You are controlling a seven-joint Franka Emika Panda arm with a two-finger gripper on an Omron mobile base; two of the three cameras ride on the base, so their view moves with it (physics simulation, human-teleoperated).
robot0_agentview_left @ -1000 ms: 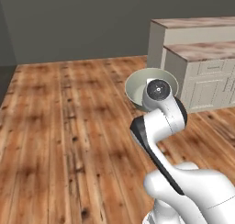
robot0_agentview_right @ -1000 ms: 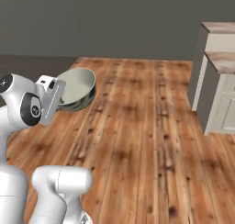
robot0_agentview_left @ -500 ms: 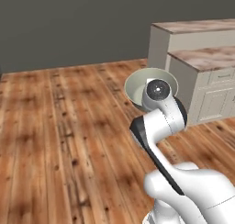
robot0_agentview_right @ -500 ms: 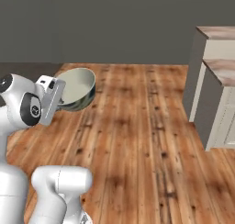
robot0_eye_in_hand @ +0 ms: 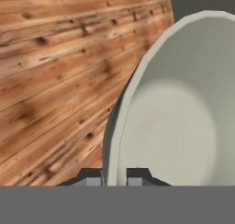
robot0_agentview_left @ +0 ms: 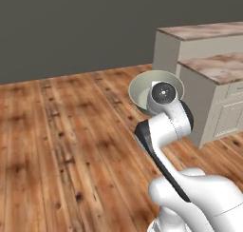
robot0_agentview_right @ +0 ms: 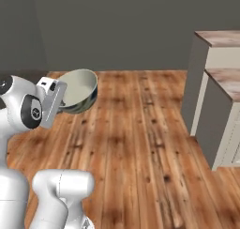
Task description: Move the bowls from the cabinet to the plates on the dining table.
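The gripper (robot0_eye_in_hand: 114, 176) is closed on the rim of a bowl (robot0_eye_in_hand: 179, 108), one finger on the pale beige inside and the other against the mottled grey outside, as the hand view shows at its lower edge. The bowl is held clear of the wooden floor (robot0_agentview_left: 61, 145), tilted so that its opening faces partly upward and back toward the arm. In the left base view the bowl (robot0_agentview_left: 144, 89) sits directly behind the round white wrist joint (robot0_agentview_left: 163, 94), which covers its middle; only the rim and part of the beige interior are exposed. In the right base view the bowl (robot0_agentview_right: 79, 89) projects from the end of the hand, at the left of the picture, with its grey underside turned down and to the right. To the right of the arm stands the dining table (robot0_agentview_left: 204, 41), a tall counter with a brown-beige veined marble top and plain cream sides. A lower marble-topped unit (robot0_agentview_left: 216, 69) with cream panelled fronts stands just beside it, on the nearer side. The bowl is well apart from both counters. A dark grey wall (robot0_agentview_right: 117, 26) closes the room at the back.
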